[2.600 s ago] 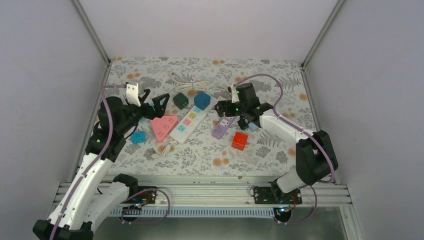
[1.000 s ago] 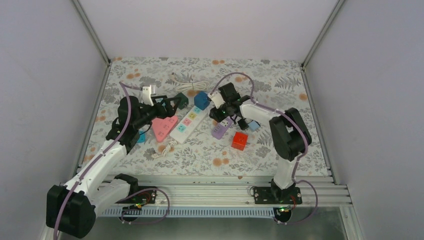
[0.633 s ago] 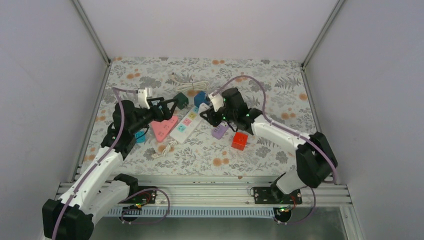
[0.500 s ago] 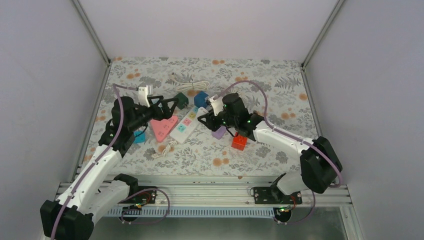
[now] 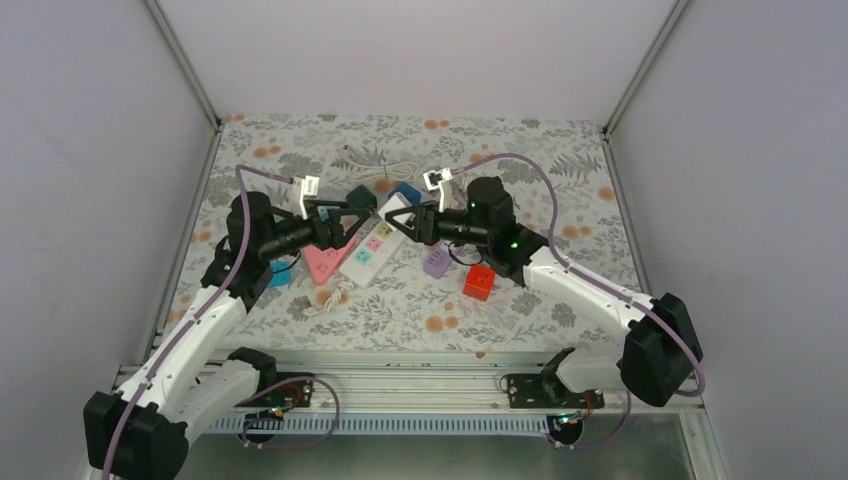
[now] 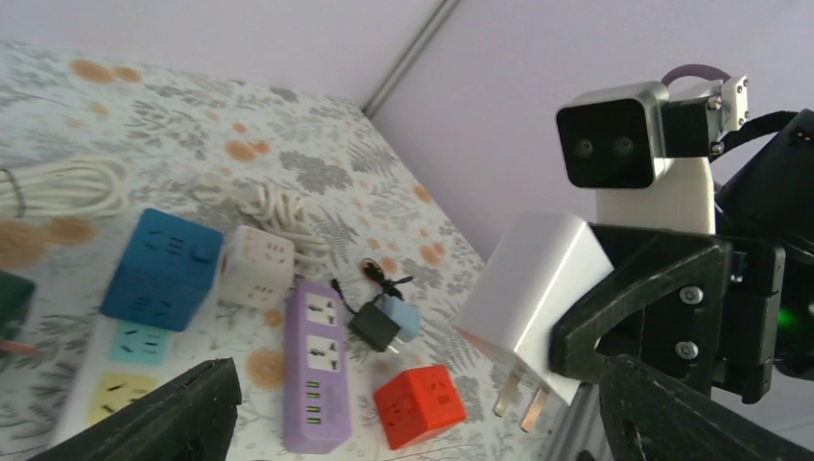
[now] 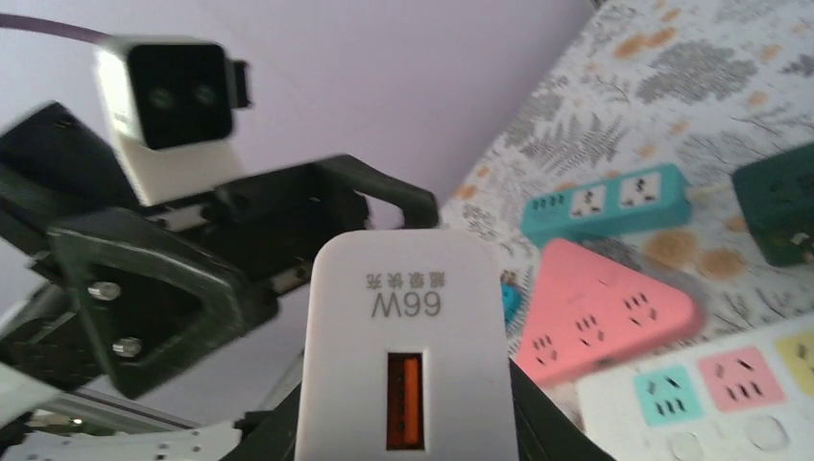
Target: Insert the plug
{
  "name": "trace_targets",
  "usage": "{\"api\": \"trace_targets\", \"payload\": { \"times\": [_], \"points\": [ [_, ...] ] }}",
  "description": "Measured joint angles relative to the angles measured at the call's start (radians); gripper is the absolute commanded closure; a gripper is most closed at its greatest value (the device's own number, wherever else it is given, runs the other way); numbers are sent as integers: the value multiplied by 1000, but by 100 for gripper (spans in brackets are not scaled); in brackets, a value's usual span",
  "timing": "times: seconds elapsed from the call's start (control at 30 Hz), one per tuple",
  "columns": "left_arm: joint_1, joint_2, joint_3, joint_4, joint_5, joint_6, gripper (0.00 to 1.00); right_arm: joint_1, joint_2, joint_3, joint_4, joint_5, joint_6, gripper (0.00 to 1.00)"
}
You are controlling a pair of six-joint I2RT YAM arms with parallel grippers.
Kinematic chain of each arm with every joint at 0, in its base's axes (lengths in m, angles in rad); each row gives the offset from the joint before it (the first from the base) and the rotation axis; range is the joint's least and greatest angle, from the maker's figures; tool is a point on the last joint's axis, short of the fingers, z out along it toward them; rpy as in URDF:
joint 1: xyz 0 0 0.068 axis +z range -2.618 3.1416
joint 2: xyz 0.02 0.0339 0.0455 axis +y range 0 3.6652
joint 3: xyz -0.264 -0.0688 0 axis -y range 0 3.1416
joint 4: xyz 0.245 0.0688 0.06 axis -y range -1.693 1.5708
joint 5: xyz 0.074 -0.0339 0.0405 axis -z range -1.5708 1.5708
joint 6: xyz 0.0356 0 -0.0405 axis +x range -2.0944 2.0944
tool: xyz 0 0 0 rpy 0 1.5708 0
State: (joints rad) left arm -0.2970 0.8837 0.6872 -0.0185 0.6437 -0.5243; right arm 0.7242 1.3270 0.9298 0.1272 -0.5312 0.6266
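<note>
White 66W charger plug (image 7: 403,355), boxy, with an orange USB port on the face toward the right wrist camera. It is clamped between the right fingers (image 6: 653,279).
- Plug is held up off the floral-patterned worktop (image 5: 560,170), tilted. Its two flat prongs angle downward in the left wrist view.
- It hangs above the far end of the white power strip with pastel sockets (image 5: 372,248), clear of it.
- Left fingers (image 6: 144,423) are spread wide, holding nothing, and face the plug nose to nose. There is a gap between them and the plug; its size cannot be judged.
- Pink triangular socket block (image 5: 325,255) lies just left of the strip.
- Purple power strip (image 6: 315,375) lies to the right of it, with a red socket cube (image 6: 419,405) beside its near end.
- Blue cube (image 6: 163,269) and white cube (image 6: 257,267) sit at the white strip's far end.
- Bare worktop shows toward the right wall and along the near edge.
</note>
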Motion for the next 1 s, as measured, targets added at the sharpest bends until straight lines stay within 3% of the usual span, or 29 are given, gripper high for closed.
{"api": "trace_targets", "payload": {
  "times": [0.13, 0.27, 0.63, 1.0],
  "points": [
    [-1, 29, 0, 44, 48, -67, 11, 0, -2, 0, 82, -35, 59, 72],
    [0, 34, 1, 25, -14, -80, 11, -1, 50, 23, 79, -28, 21, 73],
    [5, -6, -2, -31, -272, -70, 10, -8, 293, 117, 34, 118, -345, 76],
    [9, -18, -4, -82, -359, -40, 9, -19, 532, 143, 33, 238, -566, 78]
  ]
}}
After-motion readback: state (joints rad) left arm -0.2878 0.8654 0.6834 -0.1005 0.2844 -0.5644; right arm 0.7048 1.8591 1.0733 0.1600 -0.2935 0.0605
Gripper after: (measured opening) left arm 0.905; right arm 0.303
